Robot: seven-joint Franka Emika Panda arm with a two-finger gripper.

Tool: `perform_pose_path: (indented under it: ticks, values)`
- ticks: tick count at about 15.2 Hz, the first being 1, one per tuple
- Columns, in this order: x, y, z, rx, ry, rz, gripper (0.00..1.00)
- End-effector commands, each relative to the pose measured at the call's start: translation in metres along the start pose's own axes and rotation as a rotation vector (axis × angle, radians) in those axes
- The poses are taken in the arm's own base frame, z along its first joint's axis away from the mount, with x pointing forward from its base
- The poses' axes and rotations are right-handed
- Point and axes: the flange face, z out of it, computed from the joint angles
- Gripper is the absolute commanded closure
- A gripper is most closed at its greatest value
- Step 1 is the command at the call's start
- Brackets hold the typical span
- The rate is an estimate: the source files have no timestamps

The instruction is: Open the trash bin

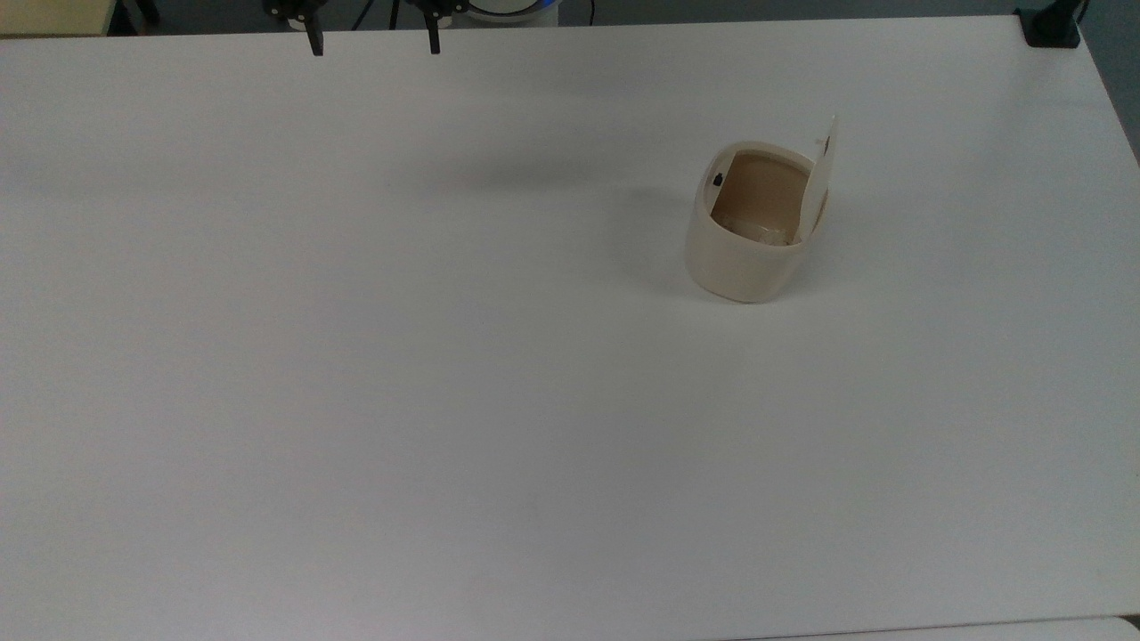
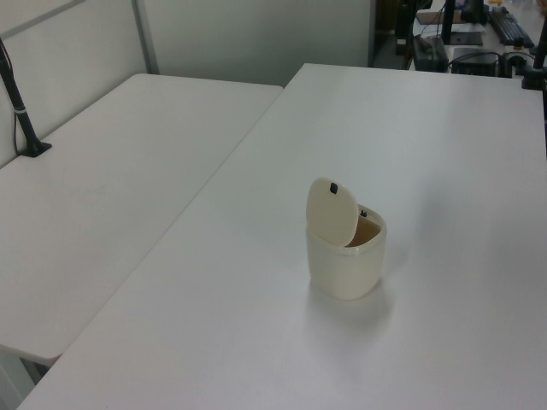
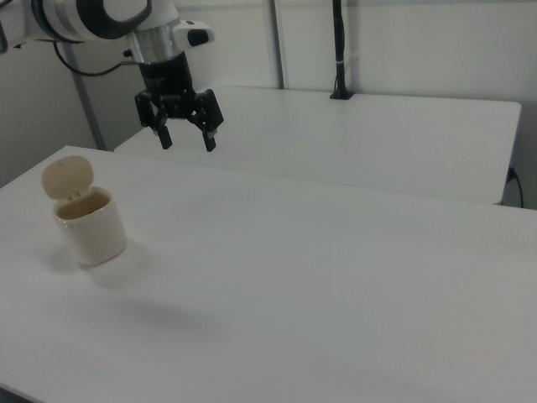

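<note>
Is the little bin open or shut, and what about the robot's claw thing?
trash bin: upright on the table, open.
lid: flipped up, standing on edge at the bin's rim.
tool: open, empty, up in the air away from the bin.
</note>
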Motion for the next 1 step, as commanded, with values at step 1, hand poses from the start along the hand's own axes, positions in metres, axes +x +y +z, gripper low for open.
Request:
perform_pose_path:
  ticks: [1]
  values:
    - [-0.0062, -0.0036, -0.0026, 0.007, -0.021, 0.018, 0.00]
